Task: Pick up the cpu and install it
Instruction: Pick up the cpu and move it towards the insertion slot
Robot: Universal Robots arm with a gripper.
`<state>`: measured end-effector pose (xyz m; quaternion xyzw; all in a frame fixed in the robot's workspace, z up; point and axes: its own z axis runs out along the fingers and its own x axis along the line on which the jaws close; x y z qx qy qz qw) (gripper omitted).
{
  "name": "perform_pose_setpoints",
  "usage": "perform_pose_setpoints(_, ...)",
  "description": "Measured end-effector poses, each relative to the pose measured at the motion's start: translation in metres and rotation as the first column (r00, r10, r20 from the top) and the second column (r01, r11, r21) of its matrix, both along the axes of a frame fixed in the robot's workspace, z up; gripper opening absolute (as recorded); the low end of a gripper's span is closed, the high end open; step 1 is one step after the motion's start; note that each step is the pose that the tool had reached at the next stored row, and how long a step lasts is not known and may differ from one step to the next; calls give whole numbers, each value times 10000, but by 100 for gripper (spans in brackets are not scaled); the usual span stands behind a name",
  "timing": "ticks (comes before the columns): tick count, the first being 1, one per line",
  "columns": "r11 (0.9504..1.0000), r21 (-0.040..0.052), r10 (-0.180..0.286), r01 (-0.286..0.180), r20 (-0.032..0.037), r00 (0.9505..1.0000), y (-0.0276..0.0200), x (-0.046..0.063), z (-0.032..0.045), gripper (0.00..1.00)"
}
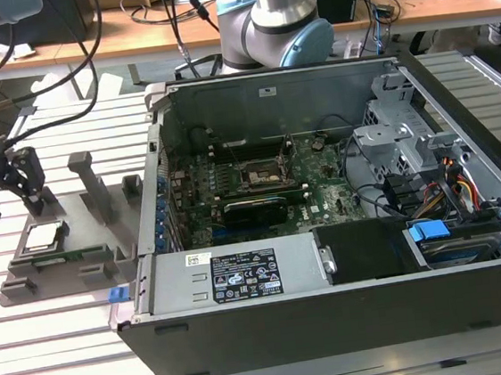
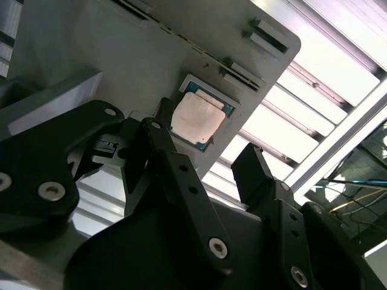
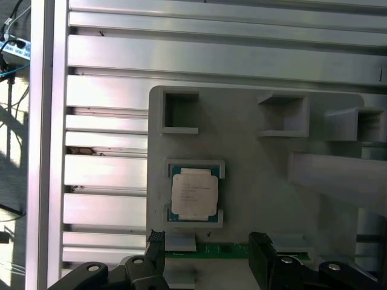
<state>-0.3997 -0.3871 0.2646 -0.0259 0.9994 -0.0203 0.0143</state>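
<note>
1. Hovering at the exterior view's left edge, about mid-height, the gripper (image 1: 8, 199) is above the holder (image 1: 92, 258) and touches nothing.
2. Its jaws stand part open and hold nothing. In the first wrist view the two fingers (image 3: 156, 243) sit either side of an empty gap.
3. The cpu (image 1: 42, 236) lies flat in its square recess in the holder, metal plate up. It is in the exterior view's lower left, just below the gripper and apart from it. In the first wrist view it appears whole and uncovered; in the second a finger hides one corner of it.
4. The socket (image 1: 261, 176) sits on the board inside the open case (image 1: 336, 322), near the centre of the exterior view and well apart from the cpu.
5. Judged from this, the pick-up is in hand and no grasp has been made; the install has not begun.
6. A grasp from here would call for the gripper to be centred over the chip. The fingers would have to come down level outside two opposite edges and clear the recess lips. They would then close gently on the thin rim, without tilting the chip.
</note>
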Motion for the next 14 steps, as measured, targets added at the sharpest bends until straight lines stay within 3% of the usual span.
perform_pose_setpoints(10,10000,-1,-1,1,-1,10000,1,0,-40,66)
perform_pose_setpoints(14,10000,-1,35,-35,0,10000,41,0,-50,66)
